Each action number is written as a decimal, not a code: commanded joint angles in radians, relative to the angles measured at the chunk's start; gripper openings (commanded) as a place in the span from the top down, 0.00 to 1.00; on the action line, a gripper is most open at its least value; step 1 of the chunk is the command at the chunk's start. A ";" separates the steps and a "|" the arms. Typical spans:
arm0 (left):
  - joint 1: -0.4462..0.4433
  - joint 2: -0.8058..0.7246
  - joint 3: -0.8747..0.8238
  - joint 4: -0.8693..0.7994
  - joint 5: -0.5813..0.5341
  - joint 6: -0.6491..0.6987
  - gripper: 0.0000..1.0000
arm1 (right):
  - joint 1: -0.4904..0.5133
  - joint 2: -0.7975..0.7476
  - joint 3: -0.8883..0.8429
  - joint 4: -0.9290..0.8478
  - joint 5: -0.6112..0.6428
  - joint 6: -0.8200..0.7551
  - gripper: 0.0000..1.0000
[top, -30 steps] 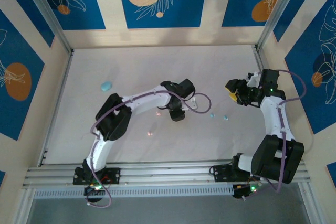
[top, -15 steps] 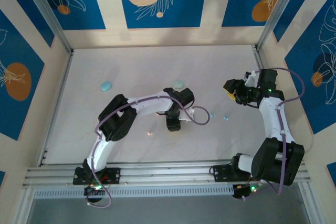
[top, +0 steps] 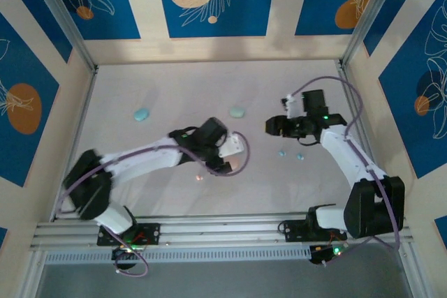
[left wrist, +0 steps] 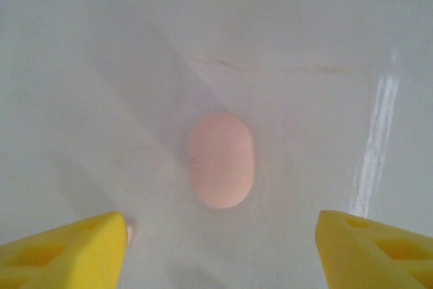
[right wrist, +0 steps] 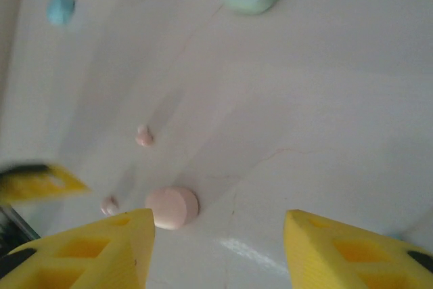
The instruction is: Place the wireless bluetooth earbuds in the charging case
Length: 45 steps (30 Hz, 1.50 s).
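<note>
Left gripper (left wrist: 222,228) hangs right over the pink case (left wrist: 220,160), jaws wide apart, gripping nothing. Pink earbuds (right wrist: 143,136) lie loose near that case. Right gripper (right wrist: 218,220), close by the case, fingers apart, empty too.

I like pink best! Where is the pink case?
In the left wrist view, the pink case lies on the white table, just ahead of the open left pincer.
</note>
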 commanded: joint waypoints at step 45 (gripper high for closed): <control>0.462 -0.546 -0.572 0.582 0.056 -0.643 0.06 | 0.486 0.496 0.079 0.047 0.158 -1.035 0.50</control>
